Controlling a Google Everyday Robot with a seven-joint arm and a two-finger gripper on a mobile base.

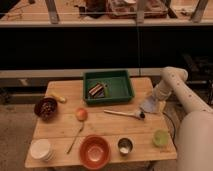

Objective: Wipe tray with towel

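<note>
The green tray (122,85) stands at the back middle of the wooden table (55,127), with a dark striped object (96,90) lying inside it. A grey towel (148,105) lies at the table's right edge, just right of the tray. My gripper (153,97) is at the towel's top, still open, and reaches down from the white arm (172,80) on the right. The towel rests on the table, apart from the tray.
A brush (125,114) lies in front of the tray. On the table are an orange fruit (81,114), a spoon (76,139), a red bowl (95,151), a metal cup (125,146), a green cup (161,137), white bowls (41,149), a dark bowl (46,107) and a yellow item (57,97).
</note>
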